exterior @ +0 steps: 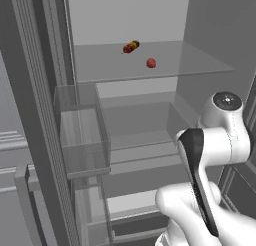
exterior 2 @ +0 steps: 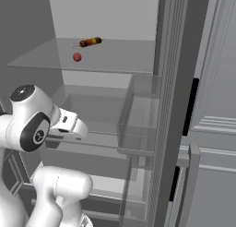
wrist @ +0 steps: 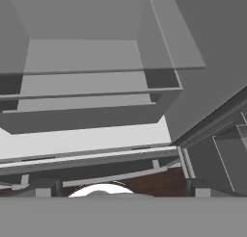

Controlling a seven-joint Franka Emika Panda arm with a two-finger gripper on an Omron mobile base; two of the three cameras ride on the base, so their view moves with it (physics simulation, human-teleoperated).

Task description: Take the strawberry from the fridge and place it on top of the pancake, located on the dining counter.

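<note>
Progress is at the very start, as far as these views show. The end effector itself is hard to make out: its fingertips are not distinguishable in the hand view, which looks down into the lower drawers of the fridge [exterior: 210, 30]. By every sign its jaws stand wide and it carries nothing. In the right base view the hand end of the arm [exterior 2: 69, 123] points into the fridge's lower compartment, well below the upper glass shelf [exterior: 200, 65].

Outward from there, the strawberry [exterior: 151, 63] rests untouched on that glass shelf, toward its middle. Just behind it lies an elongated red-and-orange item [exterior: 131, 46], near but apart from the fruit. The fridge doors are already open, with clear door bins [exterior: 82, 140] showing at the side.

Nearly everything remains, I judge: raising the hand to shelf height, reaching in, closing on the small fruit, withdrawing, and carrying it to the pancake on the dining tabletop.
</note>
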